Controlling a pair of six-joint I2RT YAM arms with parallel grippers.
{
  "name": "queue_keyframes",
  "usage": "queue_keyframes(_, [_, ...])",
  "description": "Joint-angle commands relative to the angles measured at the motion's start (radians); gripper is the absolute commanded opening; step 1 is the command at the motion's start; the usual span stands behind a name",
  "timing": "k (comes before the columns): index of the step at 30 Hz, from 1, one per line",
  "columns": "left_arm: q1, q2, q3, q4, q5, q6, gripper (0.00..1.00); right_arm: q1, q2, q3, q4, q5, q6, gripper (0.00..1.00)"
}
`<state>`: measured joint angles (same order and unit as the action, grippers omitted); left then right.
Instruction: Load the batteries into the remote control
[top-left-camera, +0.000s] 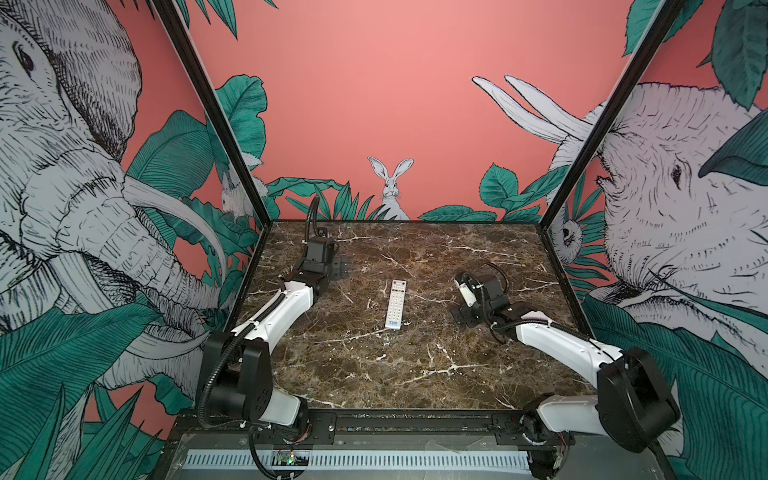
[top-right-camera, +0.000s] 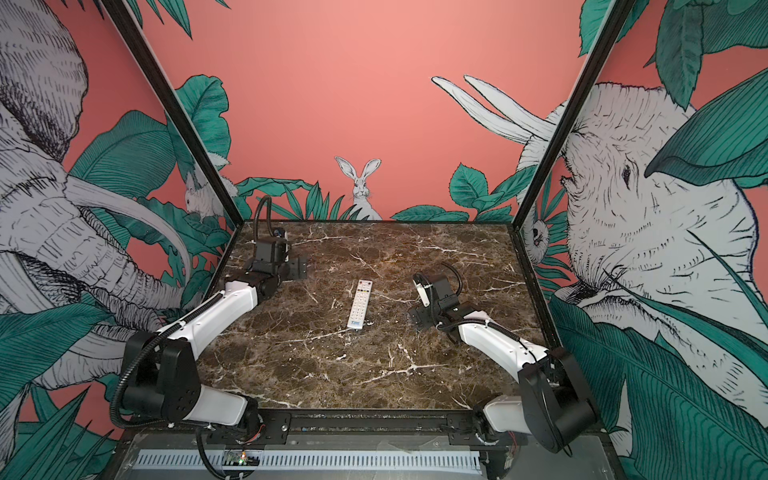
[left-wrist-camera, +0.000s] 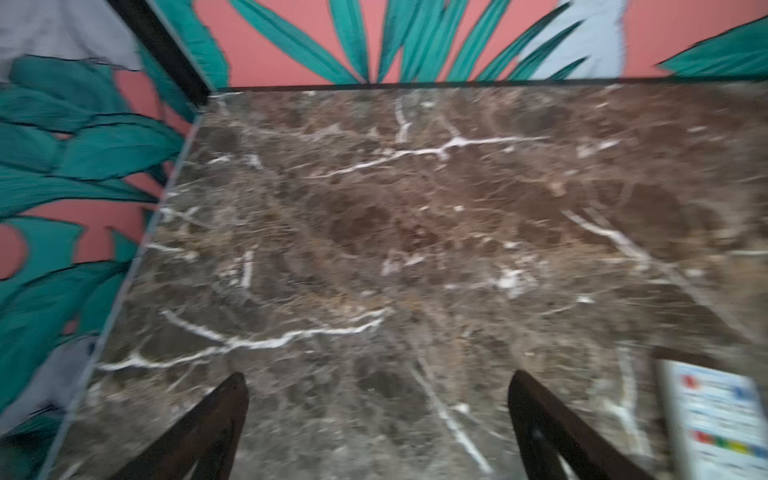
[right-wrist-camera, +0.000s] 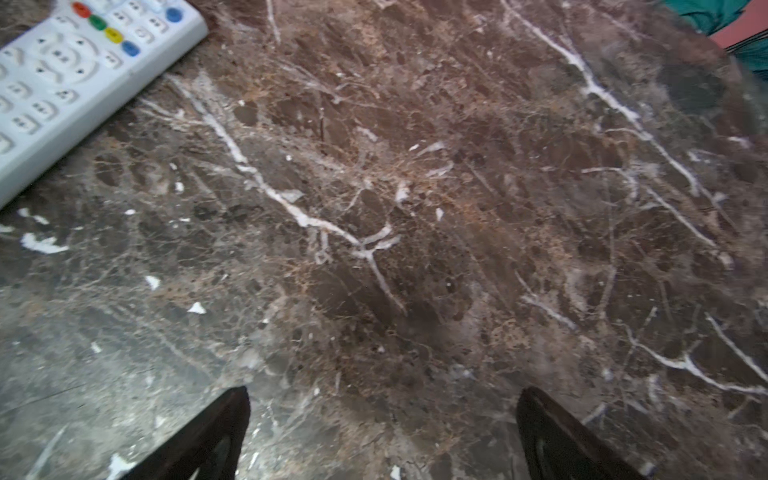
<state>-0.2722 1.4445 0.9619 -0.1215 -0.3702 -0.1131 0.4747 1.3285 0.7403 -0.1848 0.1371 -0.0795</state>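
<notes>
Remote (top-left-camera: 395, 305) flat, buttons up, mid-desk (top-left-camera: 374, 374); red-button end toward far edge, blue logo end toward near edge. Left fingers (left-wrist-camera: 216, 419) spread wide, nothing between, over bare desk toward far-left corner, apart from remote. Right fingers (right-wrist-camera: 552, 424) spread wide, empty, between remote and right edge, not touching remote.
</notes>
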Motion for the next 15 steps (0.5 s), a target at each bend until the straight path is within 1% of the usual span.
queue_keyframes(1, [-0.002,0.007,-0.128,0.195,-0.279,0.116,0.99,-0.031,-0.009,-0.039,0.132,0.097,-0.098,1.0])
queue_keyframes(2, [0.004,0.015,-0.161,0.253,-0.296,0.121,0.99,-0.043,-0.01,-0.067,0.193,0.102,-0.129,1.0])
queue_keyframes(4, [0.008,0.031,-0.216,0.348,-0.295,0.132,0.99,-0.07,-0.001,-0.128,0.338,0.111,-0.165,1.0])
queue_keyframes(6, [0.016,0.051,-0.235,0.372,-0.308,0.146,0.99,-0.098,0.021,-0.203,0.533,0.119,-0.192,1.0])
queue_keyframes(7, [0.019,0.058,-0.258,0.416,-0.317,0.156,0.99,-0.107,0.031,-0.238,0.618,0.134,-0.201,1.0])
queue_keyframes(10, [0.043,0.075,-0.366,0.631,-0.278,0.203,0.99,-0.144,0.079,-0.332,0.911,0.152,-0.2,1.0])
queue_keyframes(11, [0.047,0.064,-0.379,0.639,-0.27,0.205,0.99,-0.154,0.1,-0.353,0.981,0.159,-0.205,1.0])
queue_keyframes(12, [0.055,0.051,-0.398,0.668,-0.239,0.215,0.99,-0.168,0.119,-0.362,1.023,0.166,-0.197,1.0])
queue_keyframes(14, [0.071,0.057,-0.451,0.798,-0.202,0.233,0.99,-0.185,0.143,-0.375,1.085,0.158,-0.196,1.0])
queue_keyframes(15, [0.09,0.068,-0.475,0.846,-0.161,0.227,0.99,-0.195,0.144,-0.371,1.081,0.168,-0.181,1.0])
